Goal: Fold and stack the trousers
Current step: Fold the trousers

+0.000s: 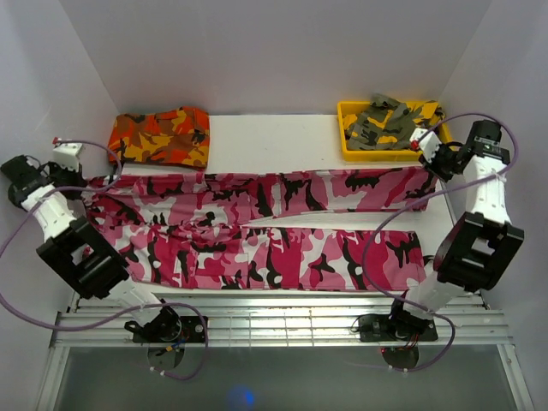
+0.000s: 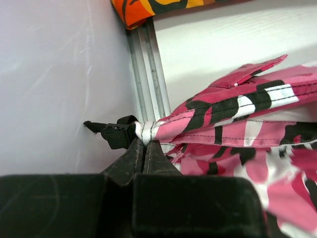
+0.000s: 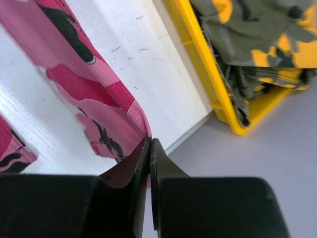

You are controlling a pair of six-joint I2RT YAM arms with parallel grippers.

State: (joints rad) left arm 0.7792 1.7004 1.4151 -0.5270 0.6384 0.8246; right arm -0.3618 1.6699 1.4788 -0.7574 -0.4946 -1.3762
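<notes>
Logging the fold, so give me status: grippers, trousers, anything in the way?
Left gripper shut on trousers, waist end; right gripper shut on leg hem. Trousers spread full length, unfolded. Orange trousers and yellow bin behind, not blocking.

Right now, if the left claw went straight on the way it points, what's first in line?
The left claw is shut on the trousers; beyond that fabric, probably the metal rail beside the side wall. Depth is unclear.

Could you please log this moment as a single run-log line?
trousers: spread out, unfolded | left gripper: shut on waist corner | right gripper: shut on far leg hem
</notes>
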